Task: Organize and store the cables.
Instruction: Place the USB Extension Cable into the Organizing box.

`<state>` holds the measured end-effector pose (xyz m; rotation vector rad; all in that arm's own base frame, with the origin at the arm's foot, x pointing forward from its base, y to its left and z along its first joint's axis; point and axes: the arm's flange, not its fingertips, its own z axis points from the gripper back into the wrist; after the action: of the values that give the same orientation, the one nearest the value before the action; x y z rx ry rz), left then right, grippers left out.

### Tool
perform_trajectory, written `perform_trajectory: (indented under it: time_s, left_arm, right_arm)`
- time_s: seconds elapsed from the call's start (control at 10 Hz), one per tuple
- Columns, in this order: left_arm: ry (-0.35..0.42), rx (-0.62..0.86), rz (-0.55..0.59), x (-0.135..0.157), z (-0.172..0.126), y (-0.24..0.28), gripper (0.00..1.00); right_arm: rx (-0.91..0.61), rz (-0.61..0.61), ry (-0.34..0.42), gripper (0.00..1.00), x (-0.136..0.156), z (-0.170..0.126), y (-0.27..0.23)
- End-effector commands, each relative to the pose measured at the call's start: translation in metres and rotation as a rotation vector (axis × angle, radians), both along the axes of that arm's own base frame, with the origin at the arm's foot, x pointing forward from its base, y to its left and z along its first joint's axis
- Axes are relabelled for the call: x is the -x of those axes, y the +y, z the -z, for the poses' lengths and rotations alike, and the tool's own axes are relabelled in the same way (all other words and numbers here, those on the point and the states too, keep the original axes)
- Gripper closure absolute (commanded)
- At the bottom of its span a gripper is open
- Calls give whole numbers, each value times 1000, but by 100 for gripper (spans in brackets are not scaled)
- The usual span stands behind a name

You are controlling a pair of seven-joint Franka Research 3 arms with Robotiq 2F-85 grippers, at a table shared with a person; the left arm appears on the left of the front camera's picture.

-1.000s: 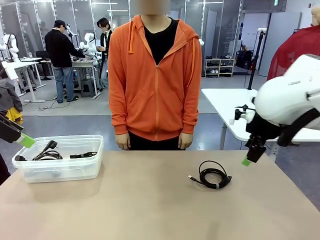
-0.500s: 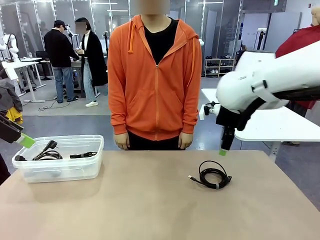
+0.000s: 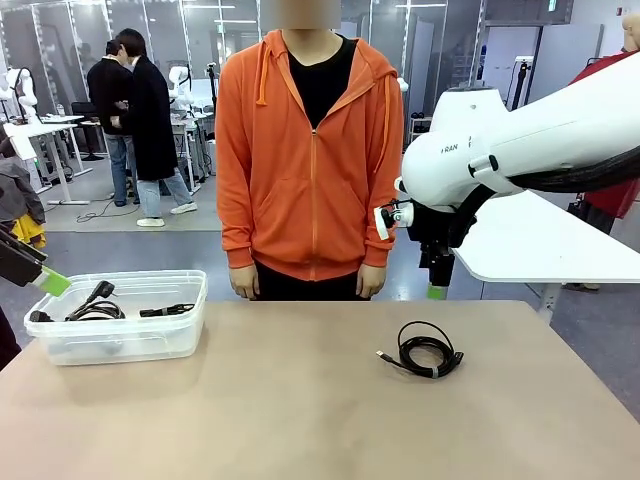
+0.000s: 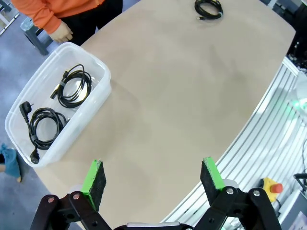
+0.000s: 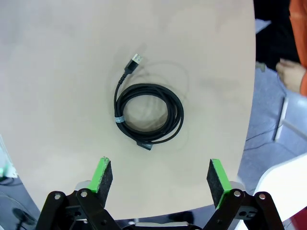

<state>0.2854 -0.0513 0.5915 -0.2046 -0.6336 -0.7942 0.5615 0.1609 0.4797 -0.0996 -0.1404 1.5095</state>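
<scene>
One coiled black cable (image 3: 425, 350) with a small USB-type plug lies loose on the table's right half, and also appears as the cable (image 5: 148, 112) and the cable (image 4: 208, 8). Two more coiled cables (image 4: 73, 88) (image 4: 45, 127) lie inside the clear plastic bin (image 3: 190, 300). My right gripper (image 3: 435, 290) hangs open above the table's far edge, just behind the loose cable; in its wrist view the right gripper (image 5: 160, 175) is empty with the coil straight below. My left gripper (image 3: 50, 282) is at the far left, open and empty, as the left gripper (image 4: 152, 175) high above the table's left part.
A person in an orange hoodie stands at the far edge, hands down; one hand (image 5: 290, 72) hangs beyond the table edge near the cable. The bin (image 4: 98, 72) sits at the table's left end. A white table (image 3: 520, 235) stands behind on the right.
My right arm has swung leftward, going from the table's right side to above the loose cable's far side. The left gripper, cable and bin have not moved.
</scene>
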Motion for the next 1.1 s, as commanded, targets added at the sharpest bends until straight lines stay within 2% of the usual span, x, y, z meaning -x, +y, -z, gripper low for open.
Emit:
perform_trajectory:
  time_s: [0.0, 0.1, 0.3, 0.4, 1.0]
  left_arm:
    - [-6, 9, -15, 0, 2, -2, 0]
    - [-6, 9, -15, 0, 2, -2, 0]
    - [-6, 9, -15, 0, 2, -2, 0]
    - [-6, 9, -15, 0, 2, -2, 0]
    - [-6, 9, -15, 0, 2, -2, 0]
  right_arm:
    - [20, -98, 15, 0, -6, 4, -6]
    - [-22, -182, 71, 0, -3, 5, -5]
    - [-22, -162, 85, 0, -2, 5, -7]
    - [1, -142, 39, 0, 2, 7, 0]
    - [1, -142, 39, 0, 2, 7, 0]
